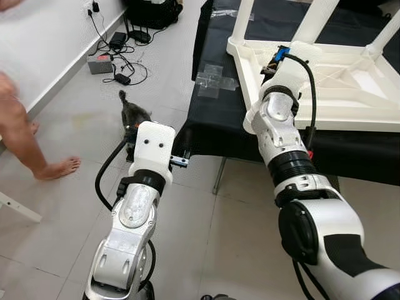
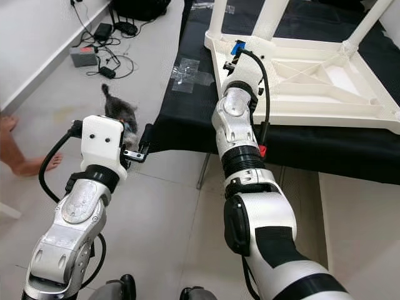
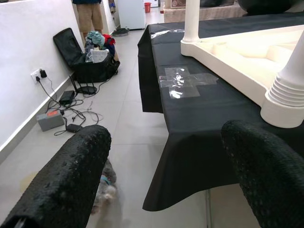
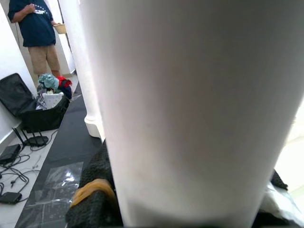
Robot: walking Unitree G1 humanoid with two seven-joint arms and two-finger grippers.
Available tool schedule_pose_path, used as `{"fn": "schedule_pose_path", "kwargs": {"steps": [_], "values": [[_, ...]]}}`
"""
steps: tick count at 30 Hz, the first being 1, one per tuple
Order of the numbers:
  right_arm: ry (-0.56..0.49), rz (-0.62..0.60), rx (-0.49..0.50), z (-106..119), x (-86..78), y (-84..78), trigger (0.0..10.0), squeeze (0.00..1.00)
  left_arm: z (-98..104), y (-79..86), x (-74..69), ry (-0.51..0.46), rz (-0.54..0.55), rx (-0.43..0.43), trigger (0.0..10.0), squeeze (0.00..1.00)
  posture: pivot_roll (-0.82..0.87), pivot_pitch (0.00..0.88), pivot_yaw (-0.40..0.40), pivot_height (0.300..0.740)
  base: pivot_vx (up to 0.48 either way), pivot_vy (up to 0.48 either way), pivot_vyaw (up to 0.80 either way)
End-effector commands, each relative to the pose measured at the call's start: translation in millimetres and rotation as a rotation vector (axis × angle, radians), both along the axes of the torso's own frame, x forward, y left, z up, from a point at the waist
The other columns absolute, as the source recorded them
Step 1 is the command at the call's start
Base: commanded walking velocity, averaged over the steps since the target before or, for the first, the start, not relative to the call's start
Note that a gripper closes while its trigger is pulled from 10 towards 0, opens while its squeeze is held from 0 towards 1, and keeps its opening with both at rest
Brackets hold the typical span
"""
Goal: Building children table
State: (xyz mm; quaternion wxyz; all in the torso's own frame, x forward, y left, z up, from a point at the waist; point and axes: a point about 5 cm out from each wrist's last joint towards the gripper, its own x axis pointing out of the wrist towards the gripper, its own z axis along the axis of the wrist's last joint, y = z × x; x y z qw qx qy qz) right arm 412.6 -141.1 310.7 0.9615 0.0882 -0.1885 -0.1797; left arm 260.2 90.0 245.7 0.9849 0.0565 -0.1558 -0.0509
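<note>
Spread wide and empty, my left gripper point(image 3: 164, 175) hangs beside the black cloth-covered bench point(image 1: 212, 119), while my right gripper point(image 1: 275, 62) clasps a smooth white plastic leg point(image 4: 199, 109) of the upturned ribbed children's table point(image 1: 337, 81); an open black bag point(image 3: 88, 61) holds bundled clothes.

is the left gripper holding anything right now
No, the left gripper has its two black fingers spread apart with nothing between them, just floor and the black-covered table ahead.
</note>
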Motion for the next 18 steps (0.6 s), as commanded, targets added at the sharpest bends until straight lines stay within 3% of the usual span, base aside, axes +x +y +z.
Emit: {"fn": "schedule_pose_path", "kwargs": {"steps": [1,6,15,18], "values": [[-0.030,0.025,0.025,8,-0.7,5.5,10.0,0.00,-2,-1.2,-1.4,-0.001,-0.002,0.006,10.0,0.00,0.12,0.213,-0.130,0.740,0.000,0.000,0.00],[-0.098,0.018,0.013,29,-2.8,-1.9,10.0,0.00,-2,-2.2,-1.7,-0.003,-0.004,0.005,10.0,0.00,0.12,0.210,-0.132,0.740,0.000,0.000,0.00],[-0.119,0.012,0.014,37,-3.3,-6.4,10.0,0.00,-2,-2.3,-1.9,-0.002,-0.003,0.005,10.0,0.00,0.12,0.208,-0.132,0.740,0.000,0.000,0.00],[-0.121,0.096,0.004,39,-2.0,-1.6,10.0,0.00,-2,-2.5,-2.1,-0.004,-0.006,0.004,10.0,0.00,0.12,0.207,-0.132,0.740,0.000,0.000,0.00]]}}
